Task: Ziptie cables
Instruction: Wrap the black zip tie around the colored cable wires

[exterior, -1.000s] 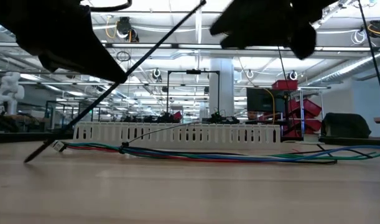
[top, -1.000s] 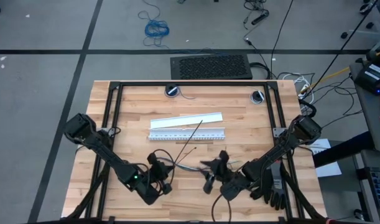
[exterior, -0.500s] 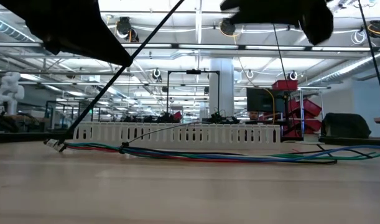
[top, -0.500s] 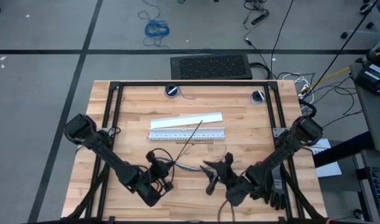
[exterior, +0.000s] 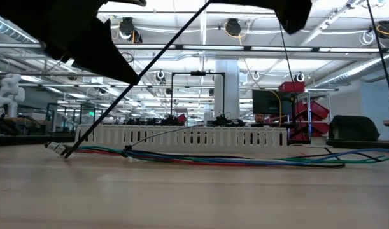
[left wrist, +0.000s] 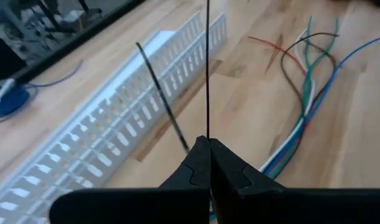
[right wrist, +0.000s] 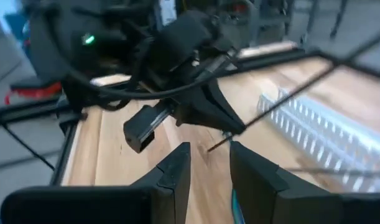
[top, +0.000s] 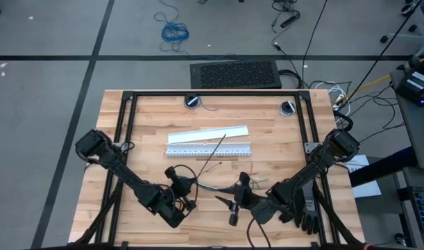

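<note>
Toward the bench's near edge, the right gripper (top: 232,205) has swung in from its earlier, more open stance; its fingers (right wrist: 177,171) now stand part-way apart, holding nothing, facing the left gripper (top: 186,197) just beside it. That one stays clamped shut on one ziptie (left wrist: 207,68), whose lower tip has slid along to rest against the end of the cables (exterior: 200,158). They lie flat mid-bench, in front of the white slotted strip (top: 209,150). The handover or threading looks about to start; the held ziptie is not looped yet.
</note>
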